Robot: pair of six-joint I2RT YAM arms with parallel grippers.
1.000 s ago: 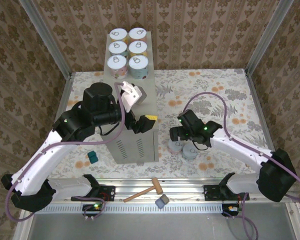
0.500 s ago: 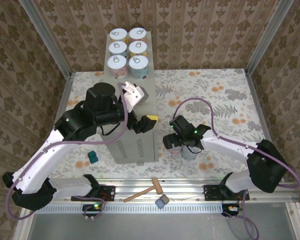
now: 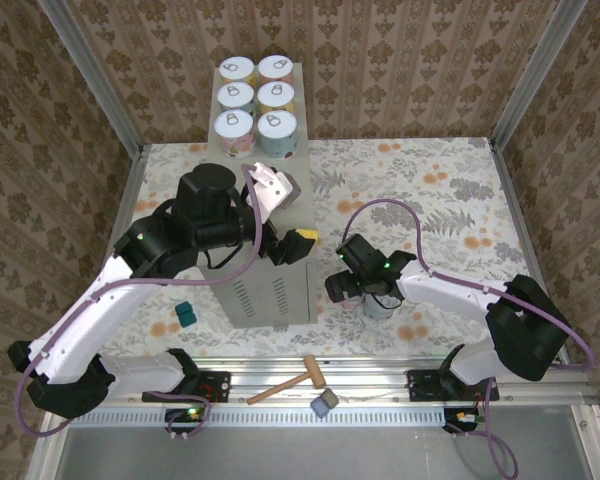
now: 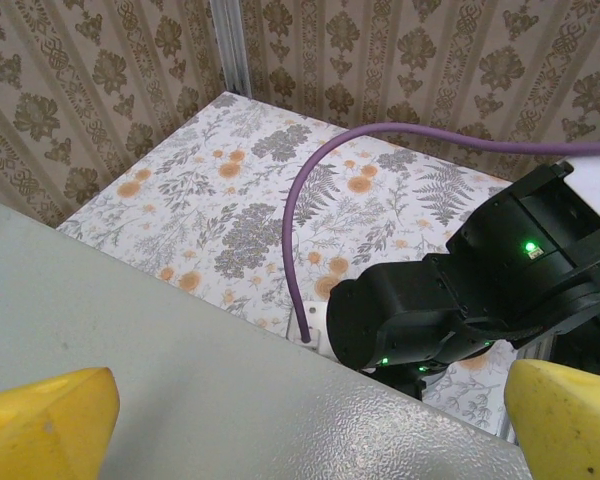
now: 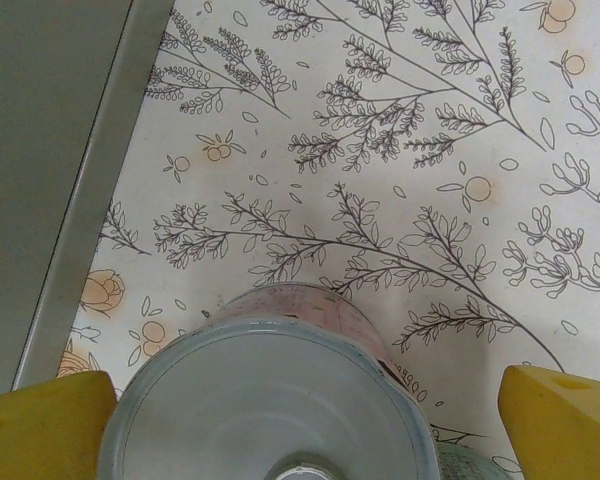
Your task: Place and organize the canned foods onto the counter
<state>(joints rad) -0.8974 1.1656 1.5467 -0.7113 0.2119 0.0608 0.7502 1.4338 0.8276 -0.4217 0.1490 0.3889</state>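
Brown and beige patterned wallpaper covers the walls [image 3: 400, 60] on three sides. The floor [image 3: 450, 170] is white, printed with grey leaves and small orange flowers. Slanting metal posts [image 3: 90, 75] stand at the far corners, and a metal rail [image 3: 380, 380] runs along the near edge.

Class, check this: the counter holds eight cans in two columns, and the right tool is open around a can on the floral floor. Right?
No: the counter holds six cans, not eight, as the top external view shows. The rest stands: two columns, the right tool open around a can on the floral floor.
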